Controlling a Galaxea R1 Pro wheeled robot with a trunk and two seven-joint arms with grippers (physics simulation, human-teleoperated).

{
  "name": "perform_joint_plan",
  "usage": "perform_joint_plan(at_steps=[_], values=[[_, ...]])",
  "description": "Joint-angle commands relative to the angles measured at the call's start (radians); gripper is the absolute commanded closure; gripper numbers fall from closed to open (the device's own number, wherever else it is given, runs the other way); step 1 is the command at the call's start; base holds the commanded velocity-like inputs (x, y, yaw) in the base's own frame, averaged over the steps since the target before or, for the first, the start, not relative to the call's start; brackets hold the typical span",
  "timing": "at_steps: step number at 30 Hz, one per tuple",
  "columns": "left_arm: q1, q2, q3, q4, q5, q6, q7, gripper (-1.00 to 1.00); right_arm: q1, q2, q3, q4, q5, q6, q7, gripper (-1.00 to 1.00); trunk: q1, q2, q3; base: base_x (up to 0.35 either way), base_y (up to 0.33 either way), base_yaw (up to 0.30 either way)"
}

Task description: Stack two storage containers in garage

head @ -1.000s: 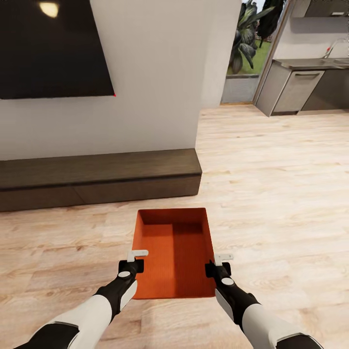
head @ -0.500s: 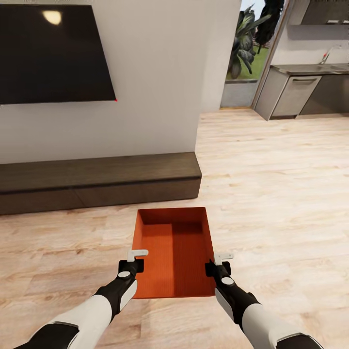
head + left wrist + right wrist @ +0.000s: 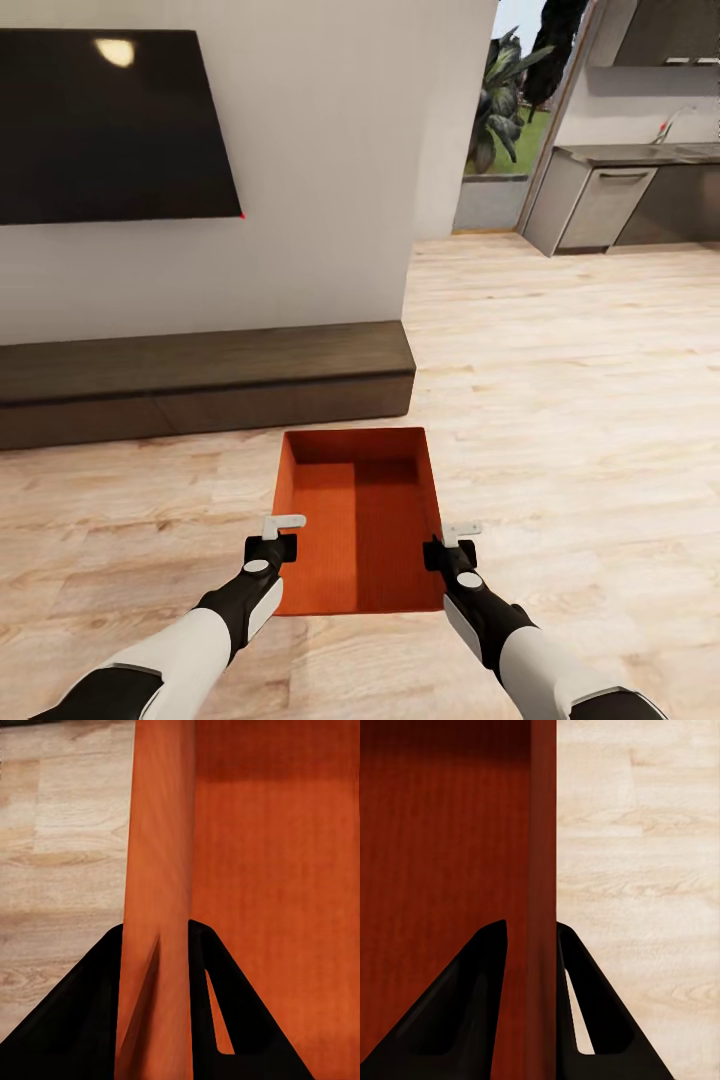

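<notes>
Tools grip one storage container (image 3: 360, 520) from both sides in the head view, left tool (image 3: 279, 532) and right tool (image 3: 450, 538), above the living room's plank floor (image 3: 560, 400) near the cabinet (image 3: 200, 380). Left wrist view: fingers (image 3: 90, 1020) pinch its wall. Right wrist view: fingers (image 3: 472, 1012) pinch the opposite wall.

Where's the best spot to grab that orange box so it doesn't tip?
Probably by its two long side walls, one claw from each side. The storage container is open-topped with thin walls, so fingers can straddle a rim. That is how it is held now: the left claw pinches the left wall, the right claw the right wall, directly across from each other, which should keep it level.
</notes>
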Motion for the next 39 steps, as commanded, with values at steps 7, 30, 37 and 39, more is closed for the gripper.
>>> perform_joint_plan(at_steps=[7,30,37,39], values=[[-0.002,0.0,0.026,-0.003,-0.01,-0.033,0.021,1.0,0.0,-0.001,-0.013,0.025,-0.014,-0.007,-0.072,1.0,0.0,-0.001,0.01,0.0,0.0,0.0],[-0.002,0.001,0.027,-0.003,-0.01,-0.032,0.02,1.0,0.0,0.0,-0.013,0.025,-0.022,-0.014,-0.072,1.0,0.0,-0.001,0.046,0.0,0.0,0.0],[-0.002,0.001,0.027,-0.003,-0.01,-0.032,0.02,1.0,0.0,0.0,-0.013,0.025,-0.022,-0.014,-0.072,1.0,0.0,-0.001,0.056,0.0,0.0,0.0],[-0.002,0.001,0.027,-0.003,-0.01,-0.032,0.02,1.0,0.0,0.0,-0.013,0.025,-0.022,-0.014,-0.072,1.0,0.0,-0.001,0.06,0.0,0.0,0.0]])
